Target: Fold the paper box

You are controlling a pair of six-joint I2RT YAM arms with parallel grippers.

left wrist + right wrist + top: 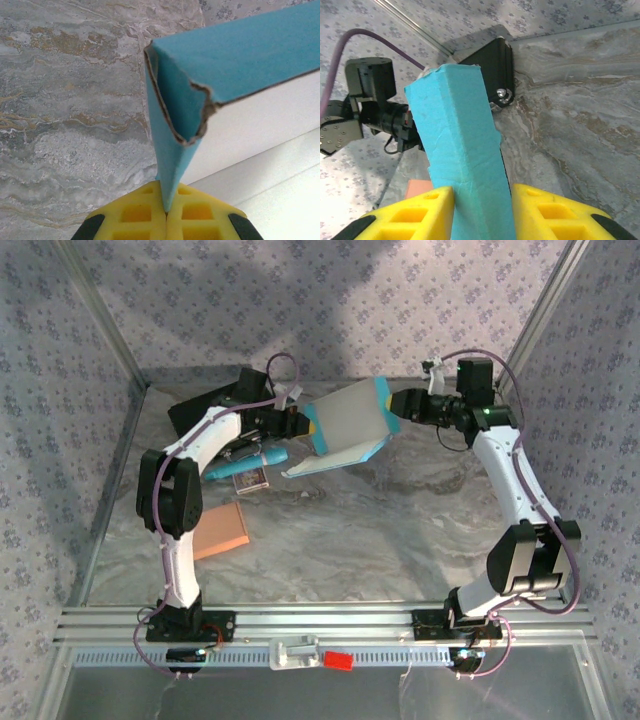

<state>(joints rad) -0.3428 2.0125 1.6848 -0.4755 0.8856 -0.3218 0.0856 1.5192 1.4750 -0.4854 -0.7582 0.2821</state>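
The left fingers (150, 216) are pressed fully together on a thin teal flap of the paper box (350, 420). The flap rises straight out of the seam between them and bends into a ragged-edged corner above. The right fingers (420, 215) stand partway apart, one on each side of a folded teal edge on the box's opposite side, and they do not yet clamp it.

Seen from above, the box hangs between the two sets of fingers, lifted off the desk (400, 530) and tilted. Its pale panel faces up, and a white flap droops from its near edge toward the desk. A brown card (220, 530) lies flat well to the near-left of the box.

I judge the step in hand to be mid-fold: the box is held at one end while a side wall is creased. The walls are not yet squared and the loose flap is untucked. The next move probably calls for one grip to stay firm while the other turns its edge inward, gently, since the thin flap could tear.
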